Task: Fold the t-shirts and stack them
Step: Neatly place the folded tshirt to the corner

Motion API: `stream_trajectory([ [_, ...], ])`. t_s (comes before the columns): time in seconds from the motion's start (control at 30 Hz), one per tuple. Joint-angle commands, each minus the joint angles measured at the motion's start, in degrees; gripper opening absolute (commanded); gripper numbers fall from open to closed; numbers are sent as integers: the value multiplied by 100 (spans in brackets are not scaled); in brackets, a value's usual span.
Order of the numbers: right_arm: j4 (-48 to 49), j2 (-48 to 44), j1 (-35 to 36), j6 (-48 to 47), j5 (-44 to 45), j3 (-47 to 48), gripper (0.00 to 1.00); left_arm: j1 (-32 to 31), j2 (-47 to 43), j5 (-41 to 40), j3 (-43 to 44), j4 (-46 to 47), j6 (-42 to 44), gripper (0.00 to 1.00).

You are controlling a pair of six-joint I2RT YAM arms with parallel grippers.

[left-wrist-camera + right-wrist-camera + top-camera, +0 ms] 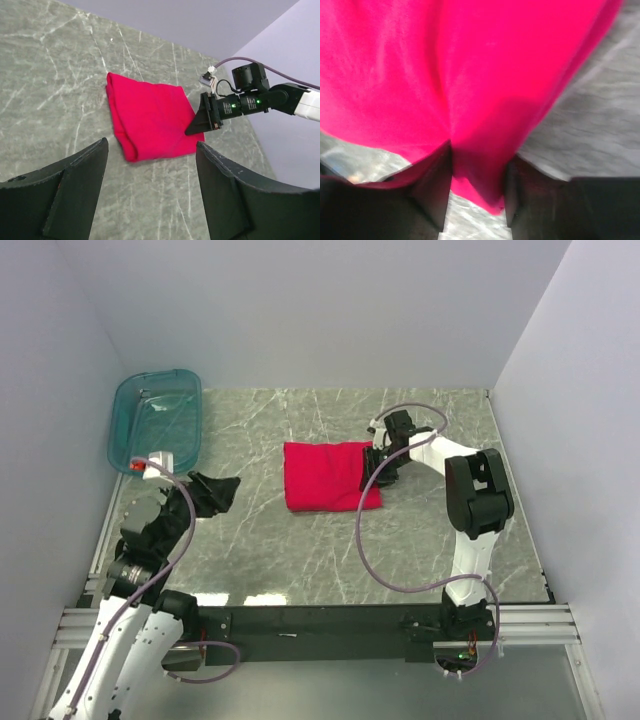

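T-shirt [325,475] (red, folded) — corner pinched in right gripper [373,478].

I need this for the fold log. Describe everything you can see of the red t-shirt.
The red t-shirt is plain, bright red soft cloth, folded into a compact, roughly square bundle with rounded folded edges and slight creases. No sleeves or label show. It lies flat on the marble-patterned table, about mid-table. The right claw is at its right edge, with a bunch of the cloth pinched between its fingers. Nothing else touches it.
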Motion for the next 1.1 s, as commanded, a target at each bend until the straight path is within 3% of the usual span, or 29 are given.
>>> stream_trajectory([
  [0.0,-158,-193,-132,-7,641,-90,39,18,-258,86,-200,-286,-331,76],
  [0.1,-341,-316,-465,-164,642,-38,15,18,-391,104,-192,-409,-428,76],
  [0.13,-430,-317,-692,-218,581,76,0,18,-408,95,-183,-435,-437,76],
  [0.23,-887,-273,-1202,-638,430,339,0,9,-470,174,-200,-462,-472,76],
  [0.4,-1273,-300,-2143,-1552,948,594,0,9,-479,279,-227,-453,-490,76],
  [0.63,-1879,368,-3541,-2703,1520,2103,0,9,-435,490,-446,-225,-613,75],
  [0.7,-2152,597,-3647,-3301,1642,2413,18,9,-426,543,-473,-198,-630,75],
  [0.73,-2145,615,-3656,-3399,1809,2563,46,9,-409,535,-464,-190,-630,75],
  [0.8,-1970,458,-3665,-3697,2196,2547,88,9,-400,543,-447,-216,-604,75],
  [0.97,-1214,-647,-3613,-3857,2557,1599,92,9,-365,517,-359,-242,-525,76],
  [1.07,-1195,-1306,-3525,-3961,2225,1106,93,9,-268,508,-280,-216,-490,76],
])
